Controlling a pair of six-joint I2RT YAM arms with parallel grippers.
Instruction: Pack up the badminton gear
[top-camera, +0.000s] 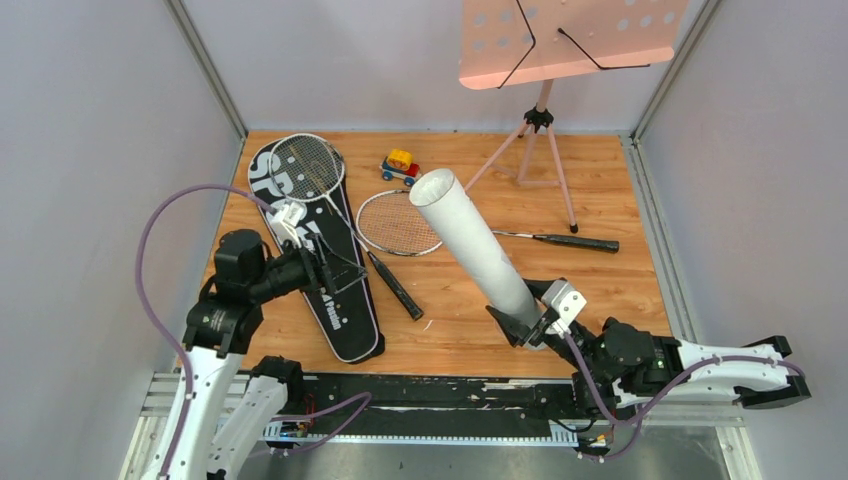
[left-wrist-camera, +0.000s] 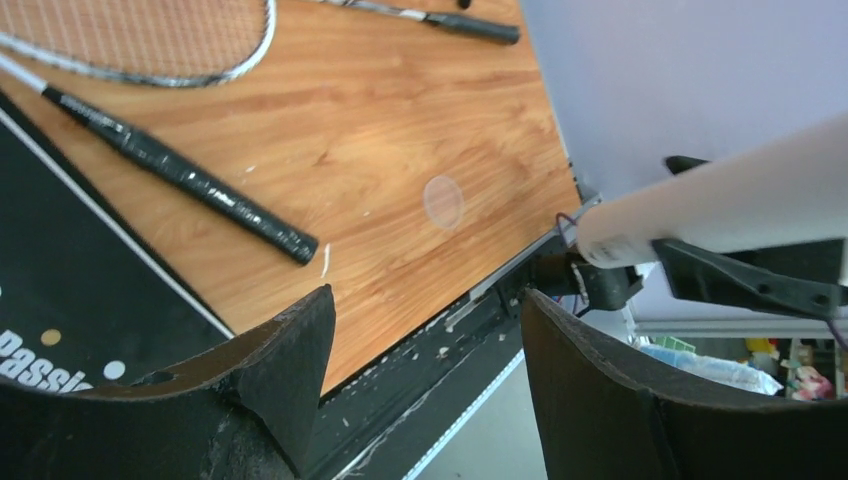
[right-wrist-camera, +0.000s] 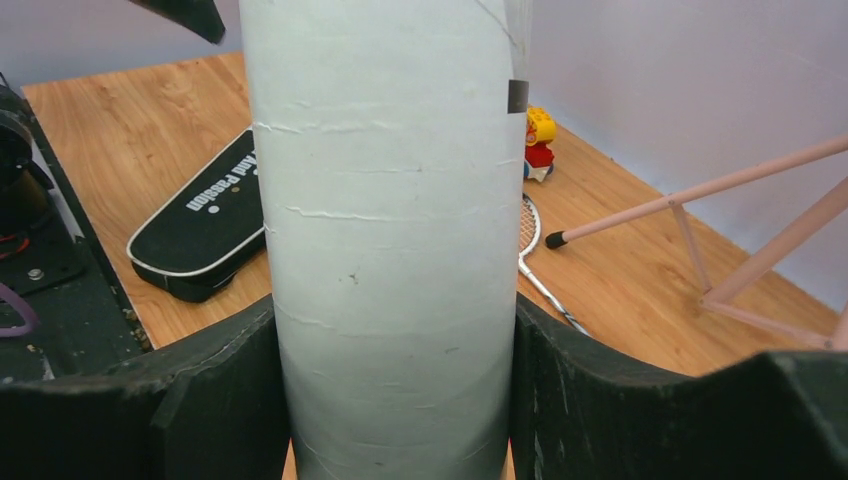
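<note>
My right gripper is shut on the lower end of the white tube and holds it tilted, open end up and to the far left. My left gripper is open and empty, above the right edge of the long black bag. One racket lies with its head on the bag, its black handle on the wood. The second racket lies mid-table, its handle to the right. No shuttlecock shows.
A small red-yellow-blue toy car stands behind the tube's open end. The pink music stand stands at the back right, its tripod legs spread on the wood. Grey walls close in both sides.
</note>
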